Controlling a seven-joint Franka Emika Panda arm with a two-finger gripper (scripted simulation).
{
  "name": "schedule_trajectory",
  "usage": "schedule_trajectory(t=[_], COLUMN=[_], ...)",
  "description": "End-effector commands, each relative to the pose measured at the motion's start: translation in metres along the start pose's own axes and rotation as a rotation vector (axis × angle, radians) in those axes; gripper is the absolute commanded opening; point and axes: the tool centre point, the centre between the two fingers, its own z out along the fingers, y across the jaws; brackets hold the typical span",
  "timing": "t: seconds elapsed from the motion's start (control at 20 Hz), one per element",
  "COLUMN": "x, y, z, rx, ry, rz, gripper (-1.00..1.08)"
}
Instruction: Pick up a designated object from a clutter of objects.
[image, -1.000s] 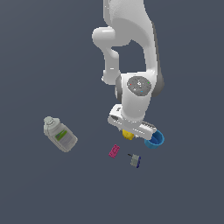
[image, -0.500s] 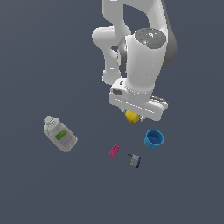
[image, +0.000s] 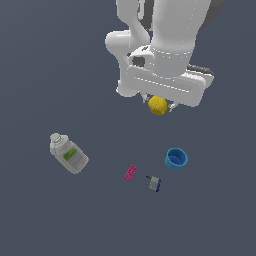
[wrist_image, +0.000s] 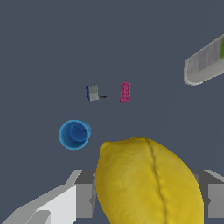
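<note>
The yellow lemon-like ball (image: 157, 105) hangs high above the floor, clamped under the white hand. My gripper (image: 158, 106) is shut on it, with the fingers showing on both sides of it, below the hand. In the wrist view the ball (wrist_image: 148, 183) fills the foreground between the two grey fingers (wrist_image: 84, 200). Far below lie the other pieces of the clutter: the blue cup (image: 176, 159), the flat magenta block (image: 130, 173), the small grey-blue piece (image: 154, 183) and the whitish bottle with a green label (image: 68, 154).
The floor is a plain dark grey surface. The cup (wrist_image: 75, 134), magenta block (wrist_image: 125, 92) and grey-blue piece (wrist_image: 92, 92) sit close together. The bottle (wrist_image: 205, 61) lies apart, toward the exterior view's left.
The arm has risen steadily with the yellow ball in its grip, lifting it from beside the blue cup to well above the clutter. The other objects have not moved.
</note>
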Motion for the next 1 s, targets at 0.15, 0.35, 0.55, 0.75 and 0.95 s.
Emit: schedule_trajectory(t=[0.15,0.35,0.55,0.75,0.95], x=[-0.008,-0.011,-0.013,-0.013,-0.013], y=[0.001,0.000,0.000,0.000,-0.001], z=[-0.049,-0.073,-0.088,-0.095,-0.094], rx=[0.000,0.000,0.000,0.000,0.000], ry=[0.000,0.000,-0.001,-0.001,-0.001], rz=[0.000,0.000,0.000,0.000,0.000], gripper=[-1.00,-1.00,-1.00,-1.00,-1.00])
